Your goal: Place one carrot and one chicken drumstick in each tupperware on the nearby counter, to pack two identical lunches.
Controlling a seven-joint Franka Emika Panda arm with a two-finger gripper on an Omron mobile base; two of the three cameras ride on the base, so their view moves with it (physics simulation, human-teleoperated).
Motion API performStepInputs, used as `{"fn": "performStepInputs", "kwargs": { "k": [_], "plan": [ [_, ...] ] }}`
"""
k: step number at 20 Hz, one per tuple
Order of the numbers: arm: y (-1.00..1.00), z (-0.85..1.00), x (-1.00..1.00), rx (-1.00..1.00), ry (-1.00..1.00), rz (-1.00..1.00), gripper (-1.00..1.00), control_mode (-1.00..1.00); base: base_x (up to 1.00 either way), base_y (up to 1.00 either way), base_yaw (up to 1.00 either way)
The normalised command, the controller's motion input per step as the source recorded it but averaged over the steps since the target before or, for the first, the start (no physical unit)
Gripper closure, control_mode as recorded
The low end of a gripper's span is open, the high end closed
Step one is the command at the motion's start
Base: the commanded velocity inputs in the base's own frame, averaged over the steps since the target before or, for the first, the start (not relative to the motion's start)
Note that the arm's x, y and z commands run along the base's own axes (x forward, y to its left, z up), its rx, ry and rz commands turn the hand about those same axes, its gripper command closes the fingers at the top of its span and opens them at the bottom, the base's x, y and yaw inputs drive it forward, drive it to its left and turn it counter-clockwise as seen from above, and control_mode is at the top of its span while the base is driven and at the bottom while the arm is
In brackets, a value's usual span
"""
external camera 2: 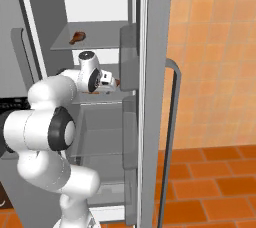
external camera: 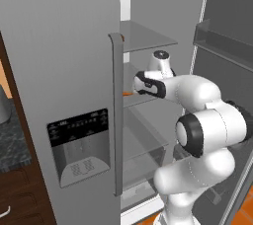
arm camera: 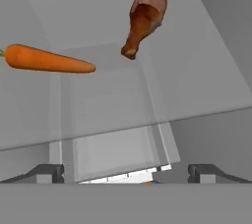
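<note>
Orange carrot (arm camera: 47,59) lying flat on glass shelf, brown chicken drumstick (arm camera: 143,21) near, apart

a glossy white arm (external camera: 207,135) of rounded, bulbous segments, with black bands at the joints, a dark-rimmed round cap, and small dark finger tips (arm camera: 47,173).

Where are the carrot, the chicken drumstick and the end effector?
carrot (arm camera: 47,59): hand view, middle of its orange body.
chicken drumstick (arm camera: 143,21): hand view, on the meaty upper part.
end effector (arm camera: 126,173): hand view, midway between its two dark fingertips.
</note>
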Motion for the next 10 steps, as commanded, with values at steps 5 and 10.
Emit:
{"fn": "performStepInputs", "kwargs": {
  "k": [5,10],
  "plan": [
    [-0.08,-0.08,0.88,0.00,0.03,0.02,-1.00,-1.00,0.00,0.00,0.00],
    [0.00,-0.38,0.14,0.00,-0.07,0.08,-1.00,-1.00,0.00,0.00,0.00]
  ]
}}
